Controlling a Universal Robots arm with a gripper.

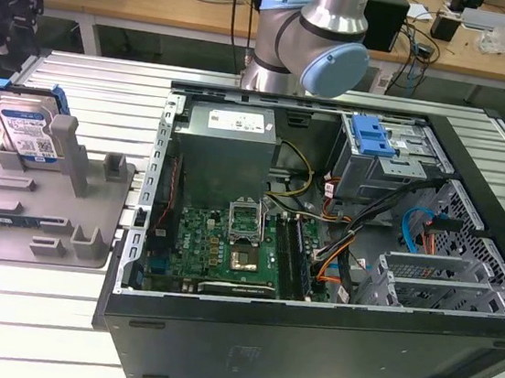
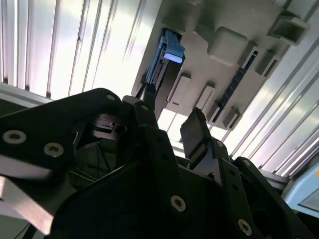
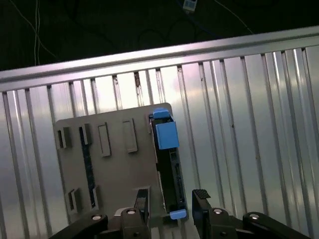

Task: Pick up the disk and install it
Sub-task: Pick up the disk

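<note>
Disk [image 1: 25, 129] stood on edge in a slot of the grey holder [image 1: 55, 220], at the exterior view's left, on the ribbed metal surface [image 1: 91, 77] and well apart from the open computer case [image 1: 305, 361]. Its labelled face was turned toward that camera, and the blue bracket framed its edges.

In the first wrist view, the end effector [image 3: 172, 199] looked down onto the disk's thin top edge. The fingers [image 3: 202, 201] were spread wide and gripped nothing. One finger sat to each side of the disk's narrow thickness, so the line between the fingers crossed the two broad faces. The disk's long axis ran away from the end effector, square to that line. The second wrist view showed the same arrangement, with the blue bracket tab [image 2: 173, 50] lying beyond the gap between the fingers.

A dark shape at the upper corner of the exterior view, above the holder, was probably the end effector, though too little of it showed to be sure. By that reading it hung above the disk, apart from it and not touching. The pick-up had not yet been made, and the disk sat fully seated in its slot.
</note>
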